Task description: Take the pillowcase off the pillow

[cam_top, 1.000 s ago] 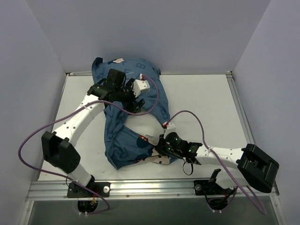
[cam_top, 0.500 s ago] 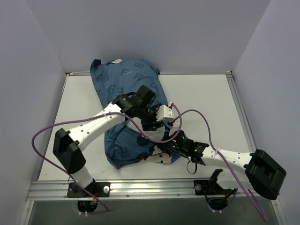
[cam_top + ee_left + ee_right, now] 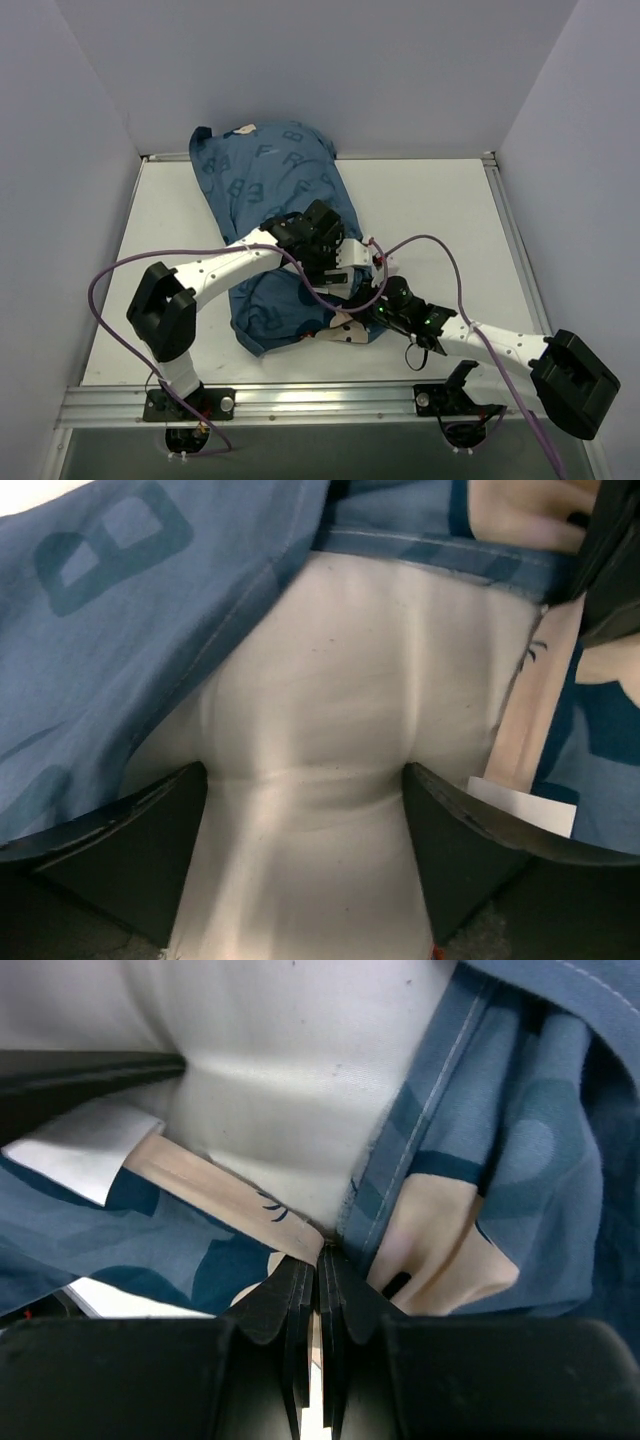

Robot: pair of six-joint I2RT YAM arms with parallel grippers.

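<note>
Pillowcase (image 3: pixel 262 190) stretches across the left-centre of the desk (image 3: pixel 450 220), blue with darker letters. Its long axis runs on a diagonal from the far-left corner down toward the near middle. The far end is bunched up against the back wall; the near end, the open mouth, points at the arm bases.

Now the left arm, curling over the cloth from the left, with the left tool (image 3: pixel 348 285) right at that open mouth. The left wrist view gives the close look: left tool (image 3: pixel 305 880) released, dark fingers (image 3: pixel 120 850) spread wide. The white pillow (image 3: pixel 330 720) bulges in the gap between them, creased across the middle. Blue cloth lies folded back on the left and along the top of that view, so bare cushion shows.

Over to the right side: the right tool (image 3: pixel 368 312) sits low at the near edge of the mouth, just beside the left one. From the right wrist, the right tool (image 3: pixel 322 1265) is clenched, tips together on the stitched hem of the pillowcase (image 3: pixel 480 1140), with a pale printed patch folded beside them. Pillow (image 3: pixel 300 1040) shows white above the pinch, the blue cloth lapping over its right side.
</note>
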